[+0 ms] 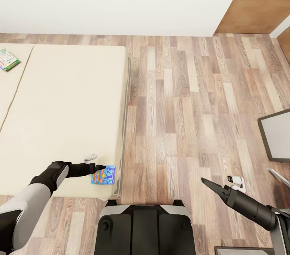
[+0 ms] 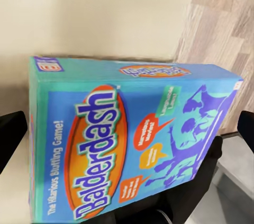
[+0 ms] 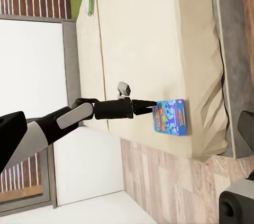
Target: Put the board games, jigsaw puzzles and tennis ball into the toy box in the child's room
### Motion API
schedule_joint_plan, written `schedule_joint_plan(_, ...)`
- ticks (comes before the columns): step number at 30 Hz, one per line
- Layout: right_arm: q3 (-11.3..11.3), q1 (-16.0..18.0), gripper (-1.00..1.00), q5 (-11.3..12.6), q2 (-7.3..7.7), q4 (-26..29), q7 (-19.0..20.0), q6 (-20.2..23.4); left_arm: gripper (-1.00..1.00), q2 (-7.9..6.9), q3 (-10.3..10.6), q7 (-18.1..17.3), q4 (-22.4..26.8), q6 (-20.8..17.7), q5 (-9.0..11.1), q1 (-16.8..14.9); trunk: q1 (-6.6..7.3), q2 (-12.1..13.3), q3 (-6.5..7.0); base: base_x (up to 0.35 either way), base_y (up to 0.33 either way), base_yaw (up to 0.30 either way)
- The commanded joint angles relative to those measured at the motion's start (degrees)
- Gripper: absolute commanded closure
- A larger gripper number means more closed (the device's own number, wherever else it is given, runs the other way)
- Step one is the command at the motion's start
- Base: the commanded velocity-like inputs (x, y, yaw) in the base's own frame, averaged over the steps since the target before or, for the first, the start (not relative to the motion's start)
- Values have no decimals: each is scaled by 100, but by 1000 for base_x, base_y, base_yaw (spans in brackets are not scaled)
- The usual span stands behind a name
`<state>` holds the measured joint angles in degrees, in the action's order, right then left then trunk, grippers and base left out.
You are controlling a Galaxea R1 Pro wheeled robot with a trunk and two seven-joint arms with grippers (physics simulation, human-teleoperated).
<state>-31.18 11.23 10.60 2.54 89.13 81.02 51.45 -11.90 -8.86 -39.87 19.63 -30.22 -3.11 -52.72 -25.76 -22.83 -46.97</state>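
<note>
Where the wood-plank floor (image 1: 189,98) meets the white wall, the bed (image 1: 68,114) takes up most of the head view's left side, its two cream mattress pads parted by a seam. The bed is the landmark for the rest. Well apart from the bed, across open floor, a pale grey corner of the bench (image 1: 278,134) shows at the picture's edge. The robot's dark base sits at the foot of the bed, just off its near corner.

The left arm reaches over that near corner, and the left gripper (image 1: 100,167) meets the blue board game (image 1: 104,175), which lies flat on the mattress close to the bed's edge. The left wrist view reads what the head view cannot: the title "Balderdash" in an orange oval on the blue board game (image 2: 132,144), purple figures beside it, and the two dark fingers standing apart past the box's short ends, so the jaws are spread wide with the box between them, not clenched on it. The right wrist view shows the left gripper (image 3: 150,106) side-on against the box (image 3: 169,116).

Far up the bed, on the other pad, lies the pale green board game (image 1: 8,60).

The right gripper (image 1: 206,183) hangs over the floor beside the bed; its jaws are spread wide open, holding nothing.
</note>
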Motion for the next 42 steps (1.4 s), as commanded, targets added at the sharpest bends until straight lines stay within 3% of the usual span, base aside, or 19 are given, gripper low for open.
schedule_joint_plan(1,-2,2,-100,12,3,-1,11,49,-100,4,-45,-30,6,-45,-32,-1,-2,-9,-6,-65,-167,0)
schedule_joint_plan(16,-10,2,-100,13,2,-1,19,47,-100,-18,-53,-30,6,-45,-23,-1,-2,-9,-6,-11,-31,0)
schedule_joint_plan(26,-11,2,-100,19,9,-1,21,46,-100,-121,-87,-30,6,-42,-3,-1,-2,-9,-6,0,0,0)
schedule_joint_plan(31,-13,2,-100,20,12,-1,23,49,-100,-382,-103,-32,6,-35,21,-1,-2,-9,-6,0,0,0)
schedule_joint_plan(37,-19,2,-100,15,10,-1,27,42,-100,-831,-118,-49,6,-21,56,-1,-2,-9,-6,0,0,0)
schedule_joint_plan(42,-19,2,-100,11,4,-1,28,41,-100,-1100,-123,-204,6,-20,128,-1,-2,-9,-6,0,0,0)
